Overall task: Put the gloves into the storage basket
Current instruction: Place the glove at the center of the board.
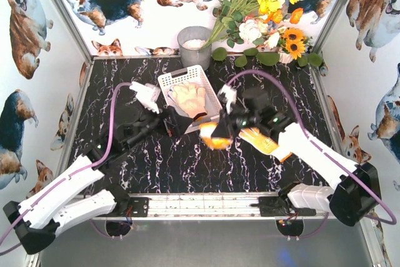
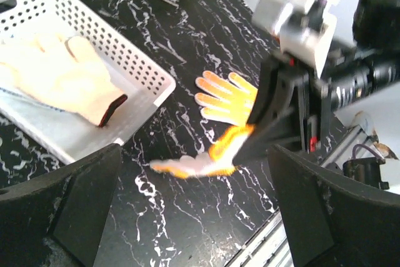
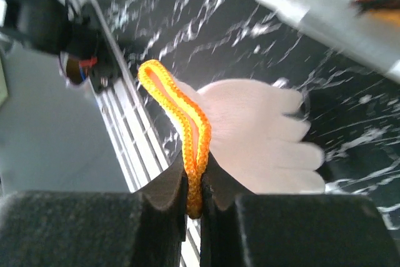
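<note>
The white latticed storage basket (image 1: 178, 79) stands at the back centre with one cream glove (image 1: 189, 98) lying in it, also seen in the left wrist view as the glove (image 2: 59, 76) in the basket (image 2: 140, 73). My right gripper (image 3: 195, 201) is shut on the orange cuff of a white glove (image 3: 256, 136). That glove (image 1: 214, 136) hangs above the table just in front of the basket's near right corner. A yellow-orange glove (image 1: 259, 141) lies flat on the table under the right arm. My left gripper (image 2: 200, 217) stands wide open and empty beside the basket's near edge.
A grey round pot (image 1: 194, 45) stands behind the basket, with a bunch of flowers (image 1: 262, 4) at the back right. Corgi-print walls close in the table on three sides. A metal rail (image 1: 206, 203) runs along the near edge.
</note>
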Controlling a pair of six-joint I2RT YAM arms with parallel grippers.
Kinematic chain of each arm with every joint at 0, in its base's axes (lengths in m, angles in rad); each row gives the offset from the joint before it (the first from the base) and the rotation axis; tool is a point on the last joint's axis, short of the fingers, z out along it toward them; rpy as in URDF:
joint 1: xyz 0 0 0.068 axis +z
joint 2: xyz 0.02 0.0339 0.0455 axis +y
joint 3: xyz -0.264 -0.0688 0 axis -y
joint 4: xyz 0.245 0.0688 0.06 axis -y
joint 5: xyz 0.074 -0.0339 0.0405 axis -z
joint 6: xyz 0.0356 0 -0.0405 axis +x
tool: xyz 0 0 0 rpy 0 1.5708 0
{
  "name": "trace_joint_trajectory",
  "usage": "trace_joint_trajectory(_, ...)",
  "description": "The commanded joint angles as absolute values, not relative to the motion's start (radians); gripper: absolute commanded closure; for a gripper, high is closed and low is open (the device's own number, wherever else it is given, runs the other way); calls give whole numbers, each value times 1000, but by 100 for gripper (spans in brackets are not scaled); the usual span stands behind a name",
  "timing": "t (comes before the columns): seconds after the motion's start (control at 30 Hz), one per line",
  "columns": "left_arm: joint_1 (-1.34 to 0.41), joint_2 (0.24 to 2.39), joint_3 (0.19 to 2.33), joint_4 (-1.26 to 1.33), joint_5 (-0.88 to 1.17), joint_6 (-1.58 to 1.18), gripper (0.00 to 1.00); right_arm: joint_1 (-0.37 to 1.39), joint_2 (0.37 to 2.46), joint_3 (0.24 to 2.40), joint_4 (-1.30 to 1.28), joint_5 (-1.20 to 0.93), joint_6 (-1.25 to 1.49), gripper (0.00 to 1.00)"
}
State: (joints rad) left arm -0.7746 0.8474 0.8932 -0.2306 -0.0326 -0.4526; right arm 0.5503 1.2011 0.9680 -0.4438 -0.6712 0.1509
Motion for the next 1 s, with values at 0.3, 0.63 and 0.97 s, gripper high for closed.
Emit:
trace_joint_trajectory(0.3,-766,867,678,-192,107,-600,6,921,1158,530,-82,-539,456,95)
trace_joint_trajectory(0.63,-811,896,548,-120,158,-723,9,934,1016,550,-301,-474,545,47)
trace_joint_trajectory(0.97,-1019,1000,434,-20,-25,-1013,19,819,660,465,-709,-41,1042,43)
